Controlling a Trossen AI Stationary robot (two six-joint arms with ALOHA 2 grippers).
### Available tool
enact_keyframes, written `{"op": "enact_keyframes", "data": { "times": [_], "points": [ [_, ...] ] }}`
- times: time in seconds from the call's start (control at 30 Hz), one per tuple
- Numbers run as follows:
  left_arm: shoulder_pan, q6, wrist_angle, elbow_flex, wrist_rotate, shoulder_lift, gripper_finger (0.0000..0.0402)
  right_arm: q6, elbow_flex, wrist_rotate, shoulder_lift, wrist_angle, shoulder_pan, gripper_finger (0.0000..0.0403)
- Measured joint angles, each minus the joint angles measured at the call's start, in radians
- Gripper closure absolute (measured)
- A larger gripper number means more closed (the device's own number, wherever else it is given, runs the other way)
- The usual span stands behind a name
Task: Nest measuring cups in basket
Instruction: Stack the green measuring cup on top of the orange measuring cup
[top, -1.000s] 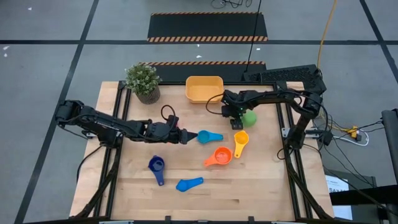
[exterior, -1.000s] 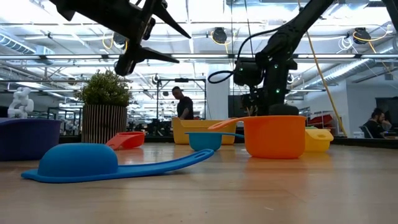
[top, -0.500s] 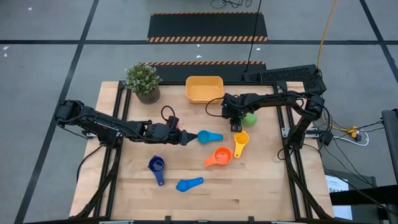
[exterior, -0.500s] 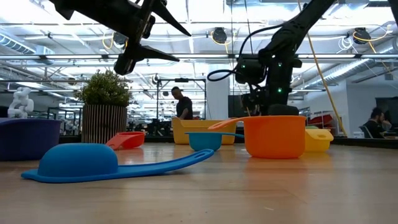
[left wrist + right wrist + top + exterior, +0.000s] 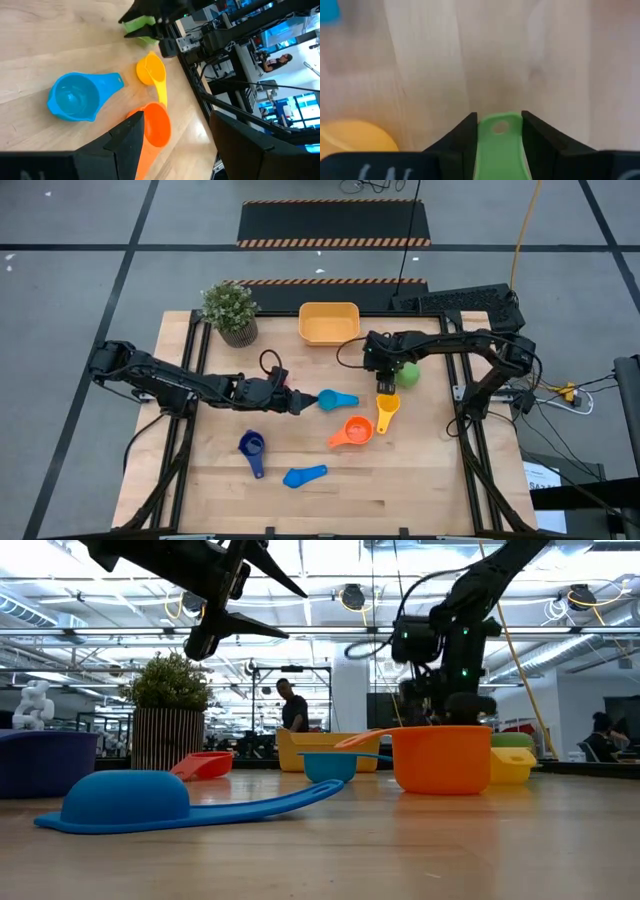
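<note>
My right gripper (image 5: 385, 379) stands at the table's far right, shut on the green measuring cup (image 5: 408, 372). My left gripper (image 5: 303, 402) hangs open above mid-table, raised well over the wood in the low view (image 5: 290, 615), its tips just left of a light blue cup (image 5: 337, 399). The yellow cup (image 5: 387, 410), orange cup (image 5: 354, 431), dark blue cup (image 5: 251, 448) and second light blue cup (image 5: 304, 475) rest on the table. The red cup (image 5: 205, 765) shows in the low view, and a bit of it beside my left gripper in the high view. The orange-yellow basket (image 5: 329, 323) sits at the far edge. My right gripper pinches the green cup's flat handle (image 5: 500, 150) between its two fingers (image 5: 462, 145). The fingers lie along the handle, whose holed free end (image 5: 499, 128) pokes out between their tips. They come from above. The bowl (image 5: 409, 372) sits to the gripper's right; I cannot tell if it clears the table.
A small potted plant (image 5: 230, 310) stands at the far left corner beside the basket. The yellow and orange cups lie just near-side of my right gripper. Bare wood stretches along the near edge and the near right corner. People stand in the room beyond the table.
My right gripper has closed on the green cup and lifted it a short way. In the low view the green bowl now shows behind the yellow cup.
</note>
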Motion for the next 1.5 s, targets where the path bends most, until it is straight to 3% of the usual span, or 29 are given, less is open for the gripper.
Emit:
{"op": "enact_keyframes", "data": {
  "times": [0.23, 0.53, 1.0, 1.27, 1.5],
  "points": [
    [0.0, 0.006, 0.006, 0.0, 0.0, 0.0, 0.0174, 0.065, 0.001, -0.007, -0.105, -0.037, 0.0, 0.0287],
    [0.001, 0.036, 0.082, 0.0, 0.0, 0.0, 0.0174, 0.148, 0.002, -0.101, -0.222, -0.045, 0.003, 0.0285],
    [0.006, 0.131, 0.209, 0.001, 0.044, 0.0, 0.0174, 0.381, 0.003, -0.53, -0.364, 0.048, 0.003, 0.0285],
    [0.044, 0.16, 0.236, 0.001, 0.133, 0.0, 0.0174, 0.529, 0.004, -0.674, -0.369, 0.188, 0.003, 0.0284],
    [0.087, 0.219, 0.344, 0.001, 0.146, 0.0, 0.0174, 0.688, 0.004, -0.813, -0.368, 0.341, 0.003, 0.0286]
  ]
}}
